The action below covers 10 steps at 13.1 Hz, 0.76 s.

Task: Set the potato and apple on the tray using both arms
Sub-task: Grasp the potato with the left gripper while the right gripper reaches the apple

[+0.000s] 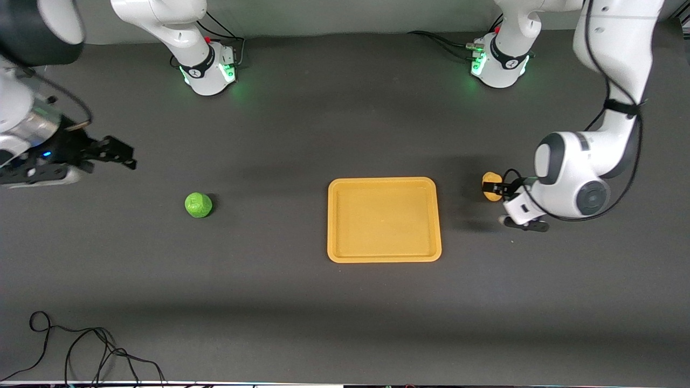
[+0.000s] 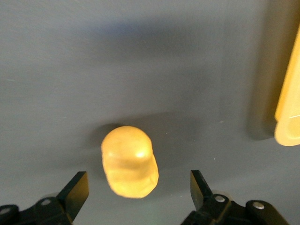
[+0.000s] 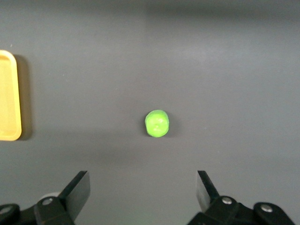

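The yellow-orange potato [image 1: 490, 178] lies on the dark table beside the tray, toward the left arm's end. My left gripper [image 1: 499, 189] is open and low over it. In the left wrist view the potato [image 2: 129, 161] sits just ahead of the open left gripper [image 2: 139, 190], untouched. The green apple [image 1: 198, 205] lies toward the right arm's end. My right gripper [image 1: 121, 153] is open and empty, raised over the table short of the apple [image 3: 157, 123]; it also shows in the right wrist view [image 3: 143, 187]. The orange-yellow tray [image 1: 384, 221] lies empty in the middle.
The tray's rim shows in the left wrist view [image 2: 289, 108] and in the right wrist view [image 3: 9, 96]. Black cables [image 1: 81, 350] lie at the table's front edge toward the right arm's end. The arm bases [image 1: 210, 70] [image 1: 498, 64] stand along the back.
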Motion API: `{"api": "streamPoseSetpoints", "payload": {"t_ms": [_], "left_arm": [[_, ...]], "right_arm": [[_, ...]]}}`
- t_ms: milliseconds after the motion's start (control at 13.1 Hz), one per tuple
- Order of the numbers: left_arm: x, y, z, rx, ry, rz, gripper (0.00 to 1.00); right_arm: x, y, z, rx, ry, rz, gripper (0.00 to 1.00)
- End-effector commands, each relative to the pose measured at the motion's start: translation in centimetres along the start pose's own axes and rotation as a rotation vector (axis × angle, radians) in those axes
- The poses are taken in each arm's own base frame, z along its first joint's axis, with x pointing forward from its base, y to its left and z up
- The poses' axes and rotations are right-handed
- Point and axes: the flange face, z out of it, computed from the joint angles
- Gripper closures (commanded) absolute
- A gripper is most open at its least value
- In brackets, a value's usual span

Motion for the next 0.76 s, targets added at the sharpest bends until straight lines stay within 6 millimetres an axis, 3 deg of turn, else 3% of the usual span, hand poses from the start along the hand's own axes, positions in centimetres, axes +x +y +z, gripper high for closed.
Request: {"api": "streamPoseSetpoints", "payload": {"t_ms": [0,76,229,305,382,534,687], "left_arm": [[0.6,-1.5,2.5,0.023,-0.048,0.007,0.17],[0.7,-1.5,2.6,0.023,-0.05,0.007,0.4],[0.5,-1.4,1.5,0.018,-0.057,0.006,0.78],[0.5,-1.0,-0.2,0.011,-0.07,-0.006,0.95],[0.9,-0.3,-2.4,0.0,-0.076,-0.013,1.0],[1.9,2.3,-6.6,0.004,-0.043,-0.089,1.0],[3.2,7.4,-9.6,-0.01,0.03,-0.123,1.0]], "right_arm": [[-5.6,0.0,1.0,-0.009,0.042,-0.059,0.0],[-6.1,0.2,1.4,-0.01,0.038,-0.059,0.0],[-5.8,0.6,1.9,-0.013,0.031,-0.053,0.0],[-5.3,0.9,2.4,-0.027,0.039,-0.054,0.0],[-4.8,1.1,3.1,-0.026,0.033,-0.051,0.0],[-3.6,1.5,5.0,-0.024,0.03,-0.045,0.0],[-3.5,2.3,8.0,-0.02,0.042,-0.031,0.0]]}}
